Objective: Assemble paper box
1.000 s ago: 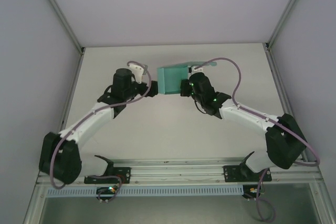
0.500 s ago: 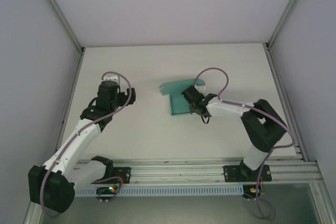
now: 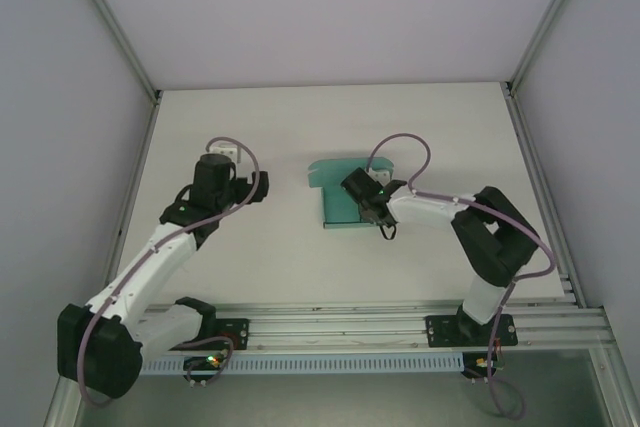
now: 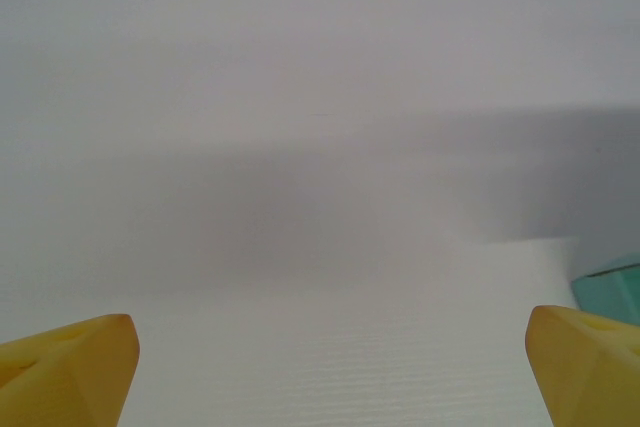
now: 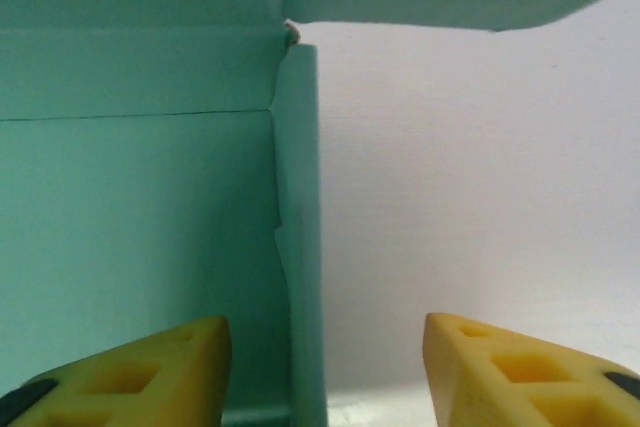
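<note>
The left gripper [image 3: 262, 185] has pulled back, wide open and empty, and the paper box [image 3: 336, 210] has come down onto the middle of the table [image 3: 280, 127], where the right gripper [image 5: 325, 372], jaws now partly apart, straddles one side edge gripping nothing; folding looks unfinished, so next calls for a fresh hold.

A white table [image 3: 300, 127] fills the middle of the scene, matt and bare over most of its far half. Pale grey walls close it in: a back wall [image 3: 330, 7] on the far side, a left wall [image 3: 50, 147] and a right wall [image 3: 600, 97]. Slim metal posts [image 3: 110, 22] slant up from the two far corners. Along the near edge runs an aluminium rail [image 3: 330, 322], and just nearer than it lies a slotted strip [image 3: 330, 362]. In the left wrist view the tabletop meets a greyer band [image 4: 300, 197], perhaps shadow on a wall.
</note>
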Tool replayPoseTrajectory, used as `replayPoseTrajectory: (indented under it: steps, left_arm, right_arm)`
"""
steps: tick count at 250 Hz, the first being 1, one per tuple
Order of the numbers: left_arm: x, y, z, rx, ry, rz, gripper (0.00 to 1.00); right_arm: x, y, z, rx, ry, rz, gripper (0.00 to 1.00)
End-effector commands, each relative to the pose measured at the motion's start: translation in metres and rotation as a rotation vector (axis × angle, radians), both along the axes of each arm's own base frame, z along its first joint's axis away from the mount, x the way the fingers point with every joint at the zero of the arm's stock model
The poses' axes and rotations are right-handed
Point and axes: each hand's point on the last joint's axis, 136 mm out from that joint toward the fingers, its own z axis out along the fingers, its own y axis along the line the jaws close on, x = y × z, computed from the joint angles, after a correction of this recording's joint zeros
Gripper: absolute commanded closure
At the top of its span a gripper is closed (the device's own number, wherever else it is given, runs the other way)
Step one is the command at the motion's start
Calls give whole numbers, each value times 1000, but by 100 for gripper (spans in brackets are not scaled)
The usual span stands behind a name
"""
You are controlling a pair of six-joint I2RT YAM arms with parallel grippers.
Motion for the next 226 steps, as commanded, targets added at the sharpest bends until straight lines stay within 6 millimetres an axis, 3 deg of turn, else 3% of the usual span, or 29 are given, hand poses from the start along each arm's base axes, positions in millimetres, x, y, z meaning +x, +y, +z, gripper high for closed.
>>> replayPoseTrajectory:
  steps: [1, 43, 70, 95, 120, 146, 174, 226]
  left_arm:
    - [5, -26, 10, 2, -42, -119, 0]
    - [6, -66, 11, -27, -27, -325, 0]
    - [7, -94, 12, -25, -29, -490, 0]
    - [8, -115, 12, -16, -15, -625, 3]
    - [6, -133, 7, -3, -3, -742, 9]
    - [3, -147, -3, 12, 20, -845, 17]
    - [5, -156, -15, 51, 47, -919, 27]
    - [9, -166, -21, 104, 71, -972, 65]
  right_arm:
    - [0, 1, 29, 52, -77, 10, 33]
    - [3, -4, 74, 69, -194, 139, 18]
    - [2, 12, 98, 126, -214, 450, 0]
    - [9, 10, 117, 104, -256, 638, 0]
    - [23, -1, 128, 141, -259, 717, 0]
    - [19, 6, 131, 197, -190, 897, 0]
    - [29, 8, 113, 156, -113, 984, 2]
    - [46, 2, 92, 139, 22, 956, 19]
